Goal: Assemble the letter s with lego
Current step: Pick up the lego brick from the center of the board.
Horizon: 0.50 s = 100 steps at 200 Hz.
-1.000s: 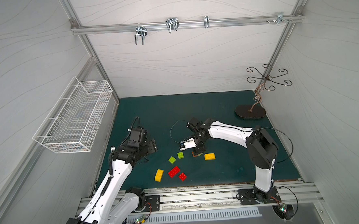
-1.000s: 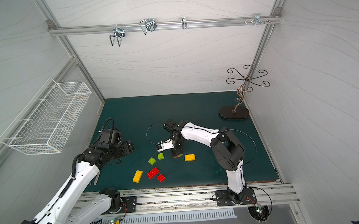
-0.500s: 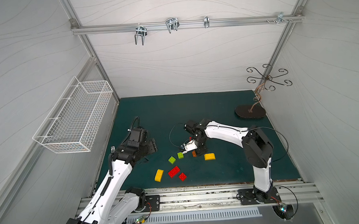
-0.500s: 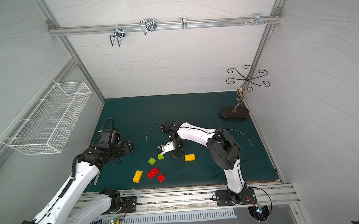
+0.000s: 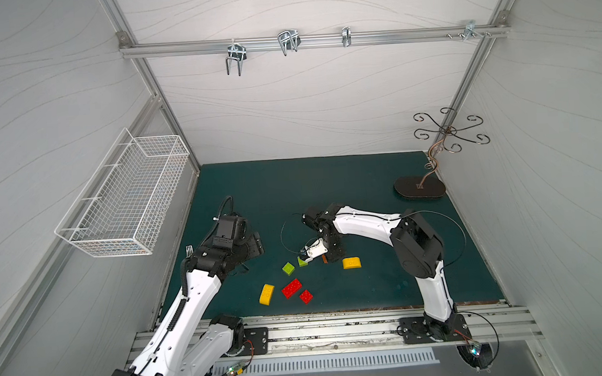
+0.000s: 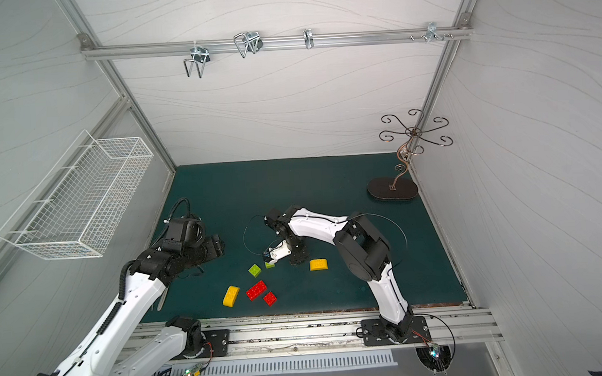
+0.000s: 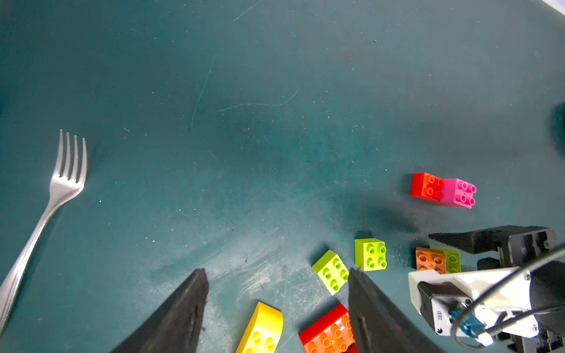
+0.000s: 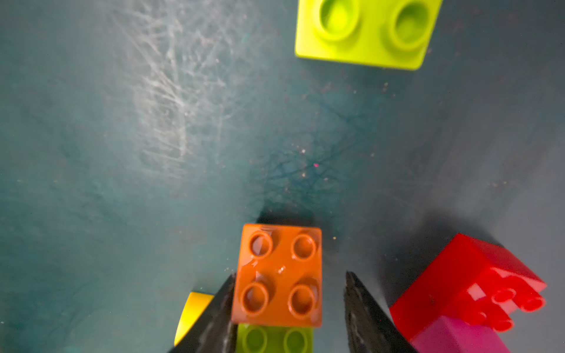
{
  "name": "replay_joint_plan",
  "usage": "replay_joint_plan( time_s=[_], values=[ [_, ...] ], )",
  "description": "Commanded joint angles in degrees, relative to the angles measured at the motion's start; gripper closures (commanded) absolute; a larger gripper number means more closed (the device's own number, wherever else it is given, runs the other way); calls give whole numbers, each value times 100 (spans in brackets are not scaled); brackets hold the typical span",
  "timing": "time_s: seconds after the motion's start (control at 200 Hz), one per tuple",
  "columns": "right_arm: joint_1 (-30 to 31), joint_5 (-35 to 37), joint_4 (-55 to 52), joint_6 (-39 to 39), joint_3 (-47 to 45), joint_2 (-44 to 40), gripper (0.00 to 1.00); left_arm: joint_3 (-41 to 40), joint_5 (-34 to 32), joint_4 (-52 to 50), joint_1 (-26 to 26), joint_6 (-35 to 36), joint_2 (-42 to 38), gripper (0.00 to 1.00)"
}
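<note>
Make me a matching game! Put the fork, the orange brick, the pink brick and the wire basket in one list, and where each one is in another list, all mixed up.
Things:
1. fork
2. orange brick
3. pink brick
4. wire basket

Places:
A. hanging on the side wall
B. between the fingers of the right gripper
C. lying on the mat beside the left arm
D. stuck end to end with a red brick

Pairs: 1-C, 2-B, 3-D, 4-A.
</note>
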Motion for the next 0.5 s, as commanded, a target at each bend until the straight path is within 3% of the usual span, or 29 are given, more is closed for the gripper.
replay_joint_plan(
  time_s=[0.0, 0.325, 0.495],
  values=[
    [37, -86, -248, -79, 55, 0, 51, 48, 20, 179, 21, -33, -83, 25],
    [-9, -291, -318, 24, 35, -215, 75, 55, 10, 171, 21, -25, -66, 25],
    [-460, -1448, 26, 465, 218, -800, 80, 61, 2, 162, 20, -26, -49, 25]
  ],
)
